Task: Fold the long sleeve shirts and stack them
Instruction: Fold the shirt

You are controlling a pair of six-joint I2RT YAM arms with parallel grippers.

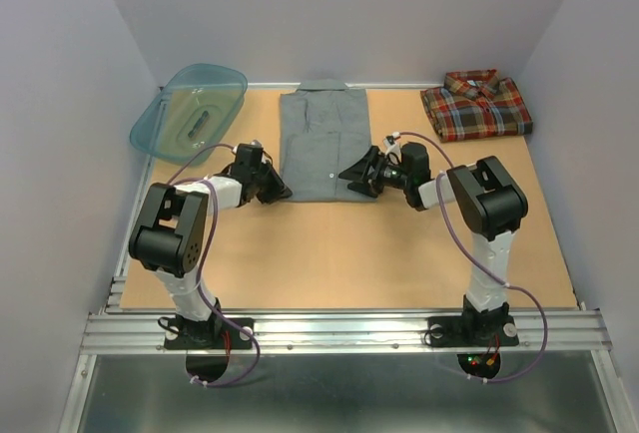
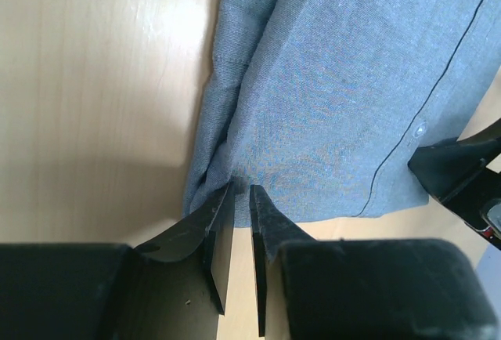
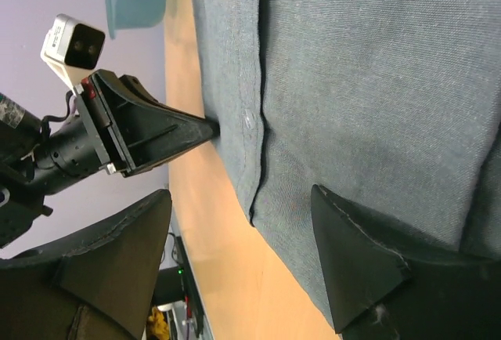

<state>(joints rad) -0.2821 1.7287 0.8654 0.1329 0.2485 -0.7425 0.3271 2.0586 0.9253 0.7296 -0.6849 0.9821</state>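
Two shirts on table [image 1: 349, 253]: grey shirt [image 1: 321, 144] flat mid-back, plaid shirt [image 1: 476, 106] folded back-right; left gripper [image 2: 240, 191] jaws near-closed at grey's near-left corner, possibly nipping hem; right gripper [image 1: 349, 182] jaws wide apart opposite.

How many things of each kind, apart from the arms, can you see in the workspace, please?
Shirts: 2 (grey shirt, plaid shirt)
Teal basin: 1
Total: 3
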